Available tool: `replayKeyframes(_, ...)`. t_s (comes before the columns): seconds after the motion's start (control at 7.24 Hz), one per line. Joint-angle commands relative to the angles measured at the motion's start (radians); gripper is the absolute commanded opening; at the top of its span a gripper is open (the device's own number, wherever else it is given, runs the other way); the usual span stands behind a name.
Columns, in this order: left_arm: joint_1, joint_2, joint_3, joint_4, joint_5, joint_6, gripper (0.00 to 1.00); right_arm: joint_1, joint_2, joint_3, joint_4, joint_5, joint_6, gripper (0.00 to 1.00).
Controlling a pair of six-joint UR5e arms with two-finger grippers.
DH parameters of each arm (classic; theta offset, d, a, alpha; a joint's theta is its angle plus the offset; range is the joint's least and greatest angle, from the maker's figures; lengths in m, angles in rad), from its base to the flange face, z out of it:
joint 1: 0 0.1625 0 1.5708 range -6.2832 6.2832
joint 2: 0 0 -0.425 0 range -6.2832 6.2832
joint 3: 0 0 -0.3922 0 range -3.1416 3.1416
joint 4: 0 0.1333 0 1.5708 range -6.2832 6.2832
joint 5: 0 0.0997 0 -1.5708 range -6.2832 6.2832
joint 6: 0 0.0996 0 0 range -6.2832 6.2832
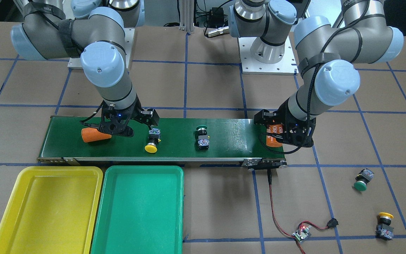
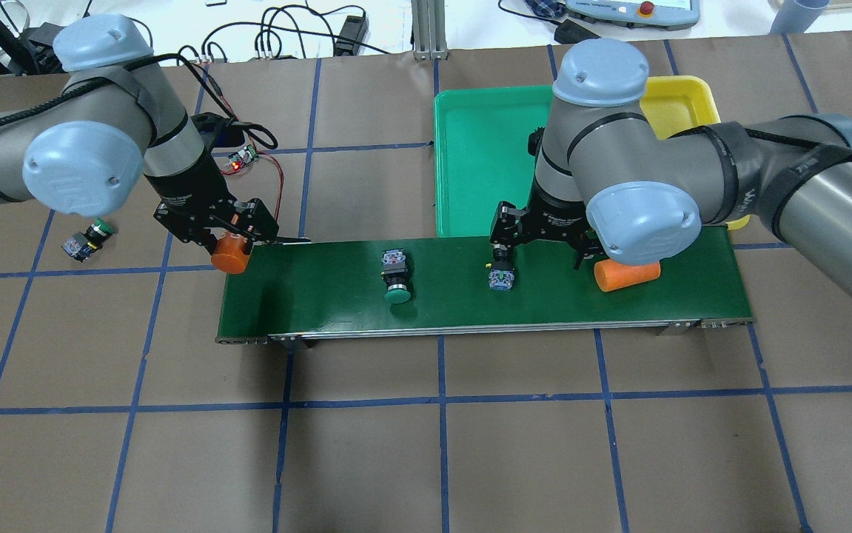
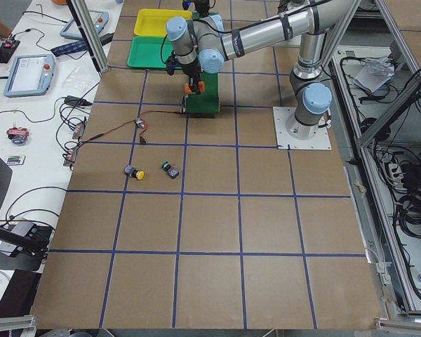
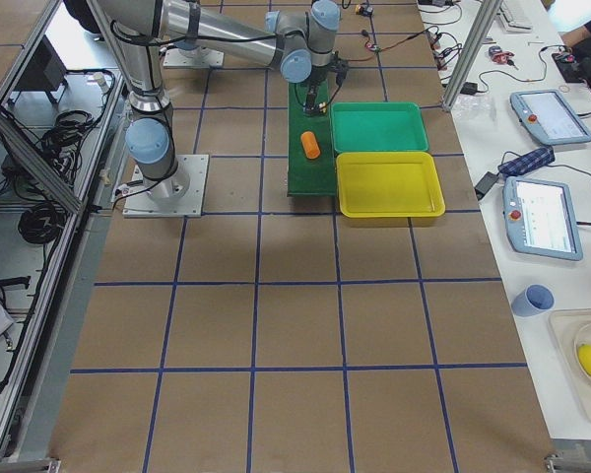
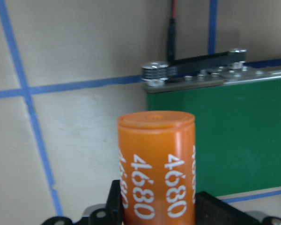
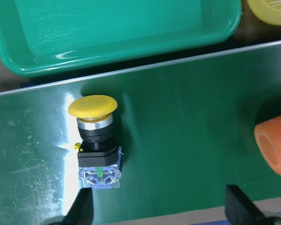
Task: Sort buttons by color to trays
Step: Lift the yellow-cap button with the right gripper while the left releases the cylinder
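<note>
Left hand (image 2: 237,235) clasps orange cylinder (image 5: 157,164); right hand (image 2: 540,243), apparently spread, hovers over yellow button (image 6: 96,140).

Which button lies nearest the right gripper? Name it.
The yellow button on the belt, beside the open right gripper. The green button lies farther along the belt; the other two sit off it.

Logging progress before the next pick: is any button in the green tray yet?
No, the green tray holds nothing; one green button lies on the conveyor belt, the other green button on the table.
</note>
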Motion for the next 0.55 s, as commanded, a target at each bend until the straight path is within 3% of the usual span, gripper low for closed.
replayKeyframes(0.0, -0.027, 0.031, -0.075, 0.068, -0.001, 0.552, 0.00, 0.013, 0.046, 0.003, -0.012, 0.006, 0.011, 1.00)
replayKeyframes(0.41, -0.049, 0.030, -0.260, 0.402, -0.040, 0.980, 0.00, 0.013, 0.080, 0.002, -0.016, 0.008, 0.000, 0.99)
